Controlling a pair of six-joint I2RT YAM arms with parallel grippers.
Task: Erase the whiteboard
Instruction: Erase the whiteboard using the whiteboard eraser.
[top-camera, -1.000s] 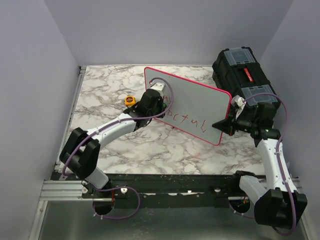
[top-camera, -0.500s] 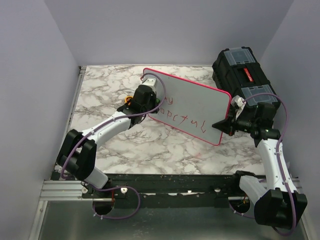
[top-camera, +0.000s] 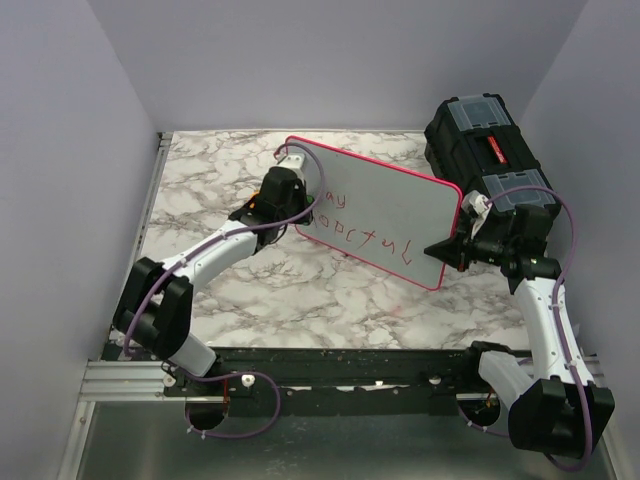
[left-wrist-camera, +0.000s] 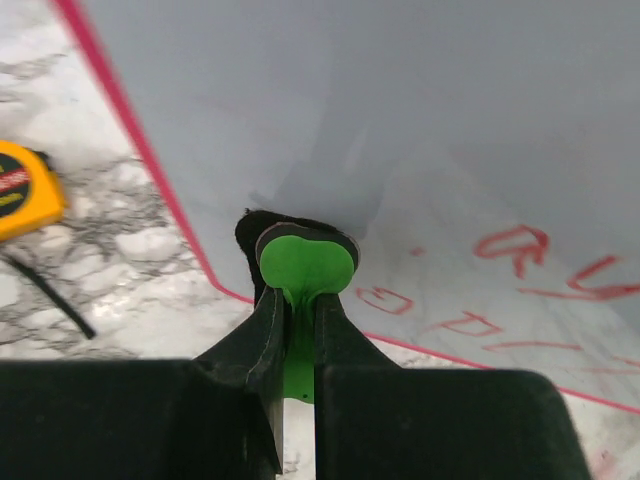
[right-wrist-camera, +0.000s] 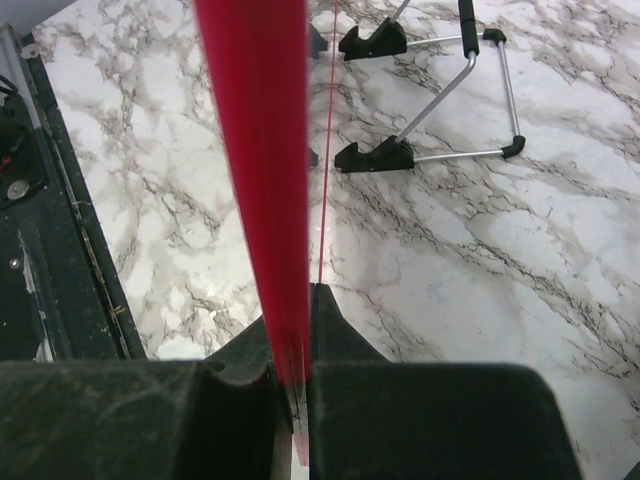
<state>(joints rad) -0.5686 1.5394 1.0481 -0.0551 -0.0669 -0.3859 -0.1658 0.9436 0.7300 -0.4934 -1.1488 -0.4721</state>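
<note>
**Wiping under way, most of the red writing left to clear**

Nearest the arm bases, the marble table (top-camera: 300, 290) lies bare in front of the work. Just beyond it, the right gripper (top-camera: 455, 248) is clamped on the near right corner of the whiteboard (top-camera: 390, 200). In its wrist view the jaws are pinched nearly together on the thin pink-red rim (right-wrist-camera: 255, 150), which runs straight up between them. That arm looks to be acting only as a brace, propping the board at a tilt over the table. Whether the board's lower edge rests on the marble cannot be told.

Further back, at the board's left end, the left gripper (left-wrist-camera: 297, 330) is closed narrowly on the stem of a green eraser (left-wrist-camera: 305, 262). The eraser's dark pad appears to lie against the white face, just inside the lower left corner. The red lettering (left-wrist-camera: 520, 245) begins right beside the pad and runs off to the right in two rows.

By my reading the step in hand is the wipe itself, and it is early in the task. The next move calls for the pad to be pressed flat and swept rightward along the rows while the right arm resists the push.

Past the board's left rim lies a yellow tape measure (left-wrist-camera: 25, 190). A wire stand (right-wrist-camera: 450, 100) with black feet sits behind the board, and a black toolbox (top-camera: 480, 140) stands at the far right.
</note>
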